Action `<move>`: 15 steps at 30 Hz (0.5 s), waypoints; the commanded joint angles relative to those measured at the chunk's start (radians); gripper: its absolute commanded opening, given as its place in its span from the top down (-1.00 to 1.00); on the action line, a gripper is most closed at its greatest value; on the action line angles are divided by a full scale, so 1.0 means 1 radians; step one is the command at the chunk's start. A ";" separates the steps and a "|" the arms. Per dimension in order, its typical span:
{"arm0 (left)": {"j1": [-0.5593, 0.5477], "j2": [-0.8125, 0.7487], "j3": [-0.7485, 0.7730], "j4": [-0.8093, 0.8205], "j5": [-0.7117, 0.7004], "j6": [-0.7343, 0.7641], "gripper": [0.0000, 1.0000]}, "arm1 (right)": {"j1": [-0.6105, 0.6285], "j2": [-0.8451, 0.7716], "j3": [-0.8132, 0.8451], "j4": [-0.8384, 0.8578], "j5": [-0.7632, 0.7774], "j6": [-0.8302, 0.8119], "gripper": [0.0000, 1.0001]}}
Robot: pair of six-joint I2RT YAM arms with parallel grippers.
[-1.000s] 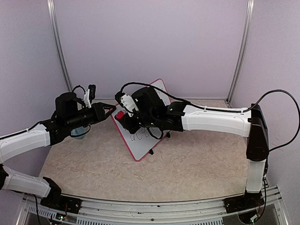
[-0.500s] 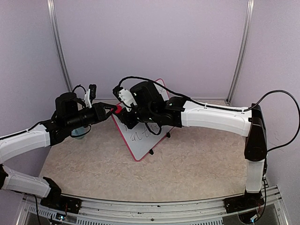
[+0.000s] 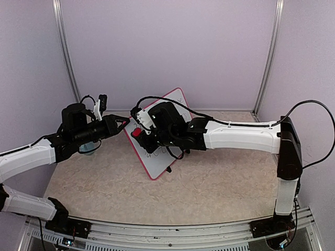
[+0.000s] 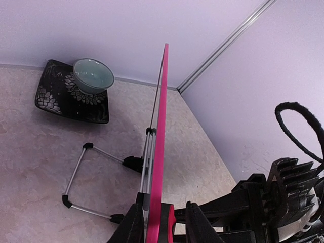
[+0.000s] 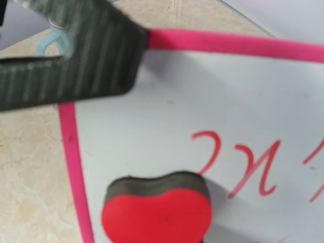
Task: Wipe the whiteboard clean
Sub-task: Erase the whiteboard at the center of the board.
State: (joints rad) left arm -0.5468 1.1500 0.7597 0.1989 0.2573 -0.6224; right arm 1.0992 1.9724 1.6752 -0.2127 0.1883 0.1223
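Observation:
The whiteboard (image 3: 158, 163), white with a pink-red frame, stands tilted on the table, and handwriting remains on its face (image 5: 243, 167). My left gripper (image 3: 124, 121) is shut on the board's upper left frame edge. The left wrist view looks along that pink edge (image 4: 161, 126), with the left gripper (image 4: 157, 230) clamped around it. My right gripper (image 3: 140, 135) is shut on a red eraser (image 3: 135, 133) with a grey felt pad. It presses the eraser (image 5: 156, 210) against the board near the left frame, just left of the first red letter. The right fingers themselves are hidden in the wrist view.
A pale green bowl (image 4: 93, 76) sits on a black patterned plate (image 4: 55, 98) behind the board, near the back wall. The board's wire stand with black feet (image 4: 81, 172) spreads out on the table behind it. Enclosure walls close in at left, back and right.
The right gripper carried the eraser up toward the board's top left corner, then back down a little along the left edge. The left arm has held still.

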 commanded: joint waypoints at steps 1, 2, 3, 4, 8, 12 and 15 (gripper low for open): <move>-0.023 -0.034 0.017 0.053 0.049 0.007 0.44 | 0.007 0.007 0.006 -0.023 -0.019 0.013 0.93; -0.023 -0.033 0.015 0.053 0.047 0.006 0.44 | 0.007 0.009 0.018 -0.023 -0.019 0.011 0.93; -0.024 -0.034 0.015 0.053 0.045 0.004 0.45 | 0.008 0.011 0.031 -0.023 -0.017 0.009 0.93; -0.026 -0.033 0.014 0.051 0.045 0.004 0.44 | 0.007 0.011 0.045 -0.022 -0.013 0.006 0.93; -0.030 -0.032 0.015 0.044 0.034 0.006 0.45 | 0.007 0.009 0.090 -0.015 0.001 -0.007 0.93; -0.033 -0.024 0.012 0.041 0.030 0.007 0.46 | 0.007 0.008 0.120 -0.014 0.019 -0.020 0.93; -0.033 -0.018 0.009 0.041 0.025 0.008 0.53 | 0.007 0.012 0.115 -0.019 0.025 -0.026 0.93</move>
State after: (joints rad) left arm -0.5667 1.1461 0.7597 0.2016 0.2539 -0.6231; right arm 1.0992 1.9732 1.7687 -0.2424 0.1928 0.1123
